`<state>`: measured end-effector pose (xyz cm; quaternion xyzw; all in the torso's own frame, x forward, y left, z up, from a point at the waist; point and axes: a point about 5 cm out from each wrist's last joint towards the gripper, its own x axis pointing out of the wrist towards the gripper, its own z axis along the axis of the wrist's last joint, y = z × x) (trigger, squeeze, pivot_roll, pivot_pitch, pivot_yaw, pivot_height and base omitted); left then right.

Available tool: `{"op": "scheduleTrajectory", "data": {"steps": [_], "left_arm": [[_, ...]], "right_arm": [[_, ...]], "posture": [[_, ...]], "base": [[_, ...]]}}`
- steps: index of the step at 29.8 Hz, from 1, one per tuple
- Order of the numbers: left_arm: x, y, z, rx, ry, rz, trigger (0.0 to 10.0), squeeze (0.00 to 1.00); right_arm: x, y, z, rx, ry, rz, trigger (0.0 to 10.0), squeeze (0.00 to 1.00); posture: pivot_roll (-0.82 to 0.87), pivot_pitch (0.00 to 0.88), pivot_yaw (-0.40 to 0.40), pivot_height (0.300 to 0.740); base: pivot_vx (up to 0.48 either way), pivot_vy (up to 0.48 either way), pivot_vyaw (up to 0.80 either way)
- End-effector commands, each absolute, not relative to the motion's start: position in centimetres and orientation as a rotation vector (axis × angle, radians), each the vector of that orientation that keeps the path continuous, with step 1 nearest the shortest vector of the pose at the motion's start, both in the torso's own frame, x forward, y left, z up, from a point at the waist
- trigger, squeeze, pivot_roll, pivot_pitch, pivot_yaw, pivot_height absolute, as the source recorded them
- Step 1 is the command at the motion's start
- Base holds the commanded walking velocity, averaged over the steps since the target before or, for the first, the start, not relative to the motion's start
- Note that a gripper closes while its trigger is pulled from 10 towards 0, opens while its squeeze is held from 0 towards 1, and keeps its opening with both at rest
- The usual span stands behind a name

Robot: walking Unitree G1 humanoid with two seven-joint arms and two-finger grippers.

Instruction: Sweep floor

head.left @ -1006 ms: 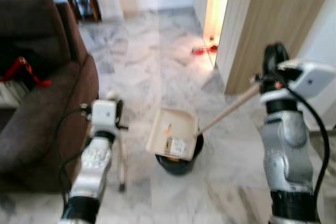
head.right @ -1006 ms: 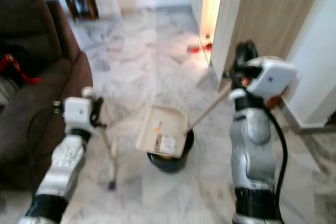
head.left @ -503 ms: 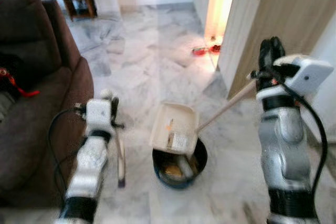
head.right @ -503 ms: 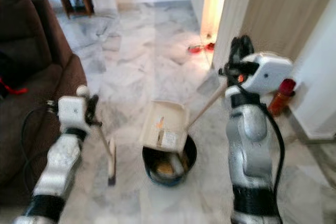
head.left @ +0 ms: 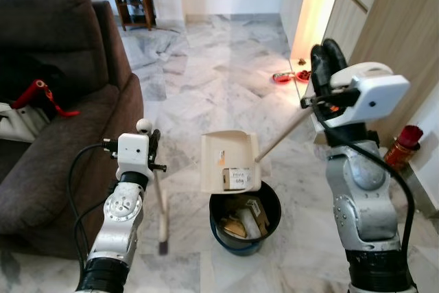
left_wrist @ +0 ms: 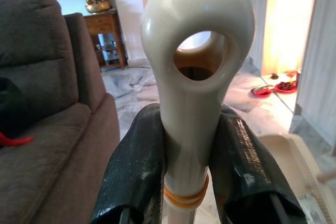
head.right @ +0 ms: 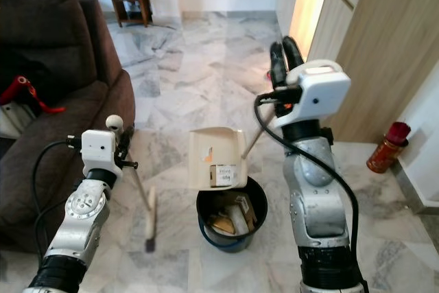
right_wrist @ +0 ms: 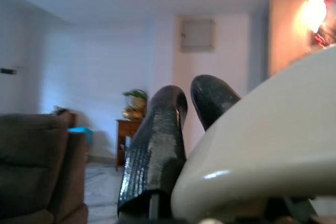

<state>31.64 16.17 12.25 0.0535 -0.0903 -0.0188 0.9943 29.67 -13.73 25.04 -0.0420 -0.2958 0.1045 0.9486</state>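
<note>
The right claw (head.right: 282, 56) pinches the long handle of the dustpan (head.left: 230, 161), which hangs tilted below and ahead of that claw, directly over the black bin (head.left: 245, 218). The left claw (left_wrist: 186, 145) is pressed on the broom handle (left_wrist: 190, 77); the broom (head.right: 145, 205) hangs below it, its head just at the marble floor (head.left: 206, 80).

Risk: the pan's lip sits close to the bin rim. A swing of the long handle could spill debris outside the bin or knock the bin over.

Compared with one second ago, the camera view is higher and sharper, exposing the bin's contents; the dustpan remains tilted over it.
</note>
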Motion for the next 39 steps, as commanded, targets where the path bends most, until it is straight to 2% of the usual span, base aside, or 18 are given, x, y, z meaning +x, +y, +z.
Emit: {"op": "scheduleTrajectory", "data": {"steps": [1, 7, 12, 22, 39], "left_arm": [[31.9, 16.2, 14.0, 0.116, -0.266, -0.044, 10.0, 0.00], [31.9, 16.1, 14.0, 0.115, -0.266, -0.051, 10.0, 0.00], [31.9, 16.0, 14.0, 0.116, -0.268, -0.055, 10.0, 0.00], [32.0, 16.0, 14.0, 0.111, -0.270, -0.060, 10.0, 0.00], [32.1, 15.8, 14.0, 0.106, -0.271, -0.064, 10.0, 0.00]], "right_arm": [[28.4, -13.3, 27.4, -0.129, -0.742, 0.228, 10.0, 0.00], [27.8, -12.2, 27.0, -0.264, -0.749, 0.284, 10.0, 0.00], [27.4, -11.6, 26.7, -0.291, -0.743, 0.310, 10.0, 0.00], [25.5, -9.7, 25.5, -0.467, -0.720, 0.433, 10.0, 0.00], [24.5, -8.8, 25.0, -0.547, -0.697, 0.508, 10.0, 0.00]], "posture": [[-0.09, 0.000, 0.029, 0.740], [-0.09, 0.000, 0.030, 0.740], [-0.09, 0.000, 0.030, 0.740], [-0.10, 0.000, 0.032, 0.740], [-0.10, 0.000, 0.027, 0.740]], "base": [[0.000, 0.000, 0.00], [0.000, 0.000, 0.00], [0.000, 0.000, 0.00], [0.000, 0.000, 0.00], [0.000, 0.000, 0.00]]}}
